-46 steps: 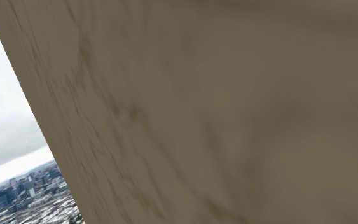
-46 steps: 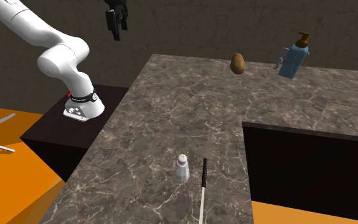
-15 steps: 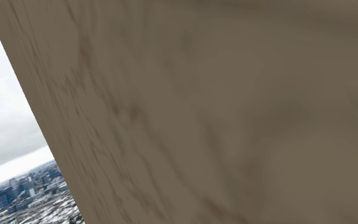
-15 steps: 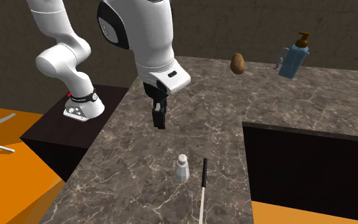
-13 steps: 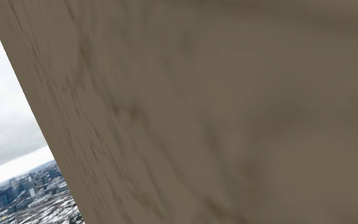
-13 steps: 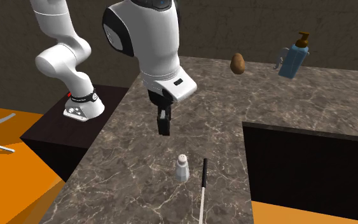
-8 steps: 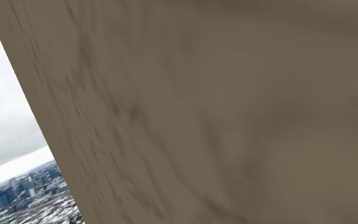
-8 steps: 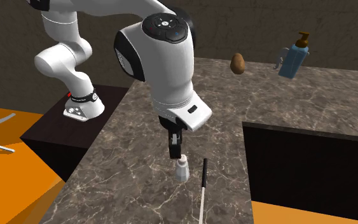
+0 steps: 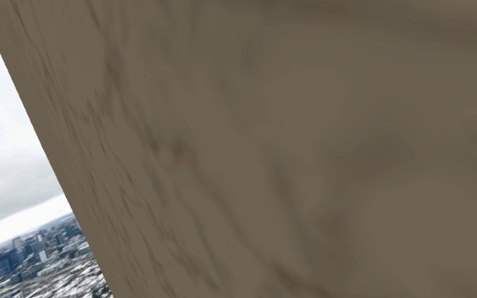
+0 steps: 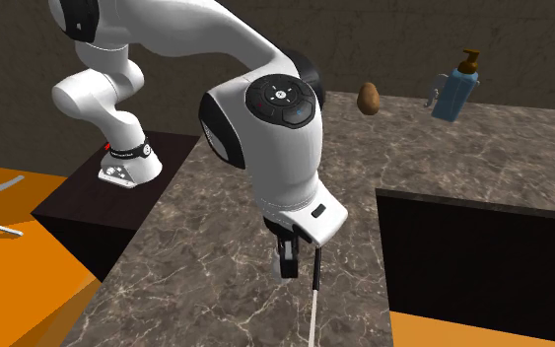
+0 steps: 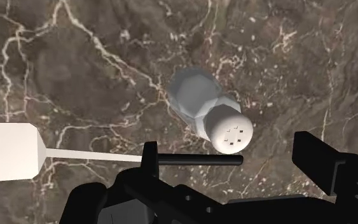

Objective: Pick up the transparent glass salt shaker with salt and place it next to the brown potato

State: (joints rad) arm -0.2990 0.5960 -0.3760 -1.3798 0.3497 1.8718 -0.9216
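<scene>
The salt shaker [image 11: 203, 105], pale grey with a rounded white holed cap, stands upright on the dark marble counter [image 10: 216, 187]. My black gripper [image 11: 228, 149] hangs right over it, open. Its fingers [image 11: 327, 167] stand wide apart, with the cap seen between them and untouched. In the second exterior view the gripper [image 10: 287, 258] is low over the counter's near end and hides the shaker. The brown potato [image 10: 369, 99] lies at the counter's far edge, far from the gripper.
A thin black-and-white stick [image 10: 314, 291] lies beside the shaker, close to the fingers. A blue soap dispenser [image 10: 455, 89] stands to the right of the potato. A dark recess [image 10: 472, 256] cuts into the counter's right side. A brownish wall [image 9: 296, 144] faces the shoulder view.
The arm has swung out from the stand and come down over the counter's near end. The gripper has dropped onto the shaker's spot and now covers it in the second exterior view.
</scene>
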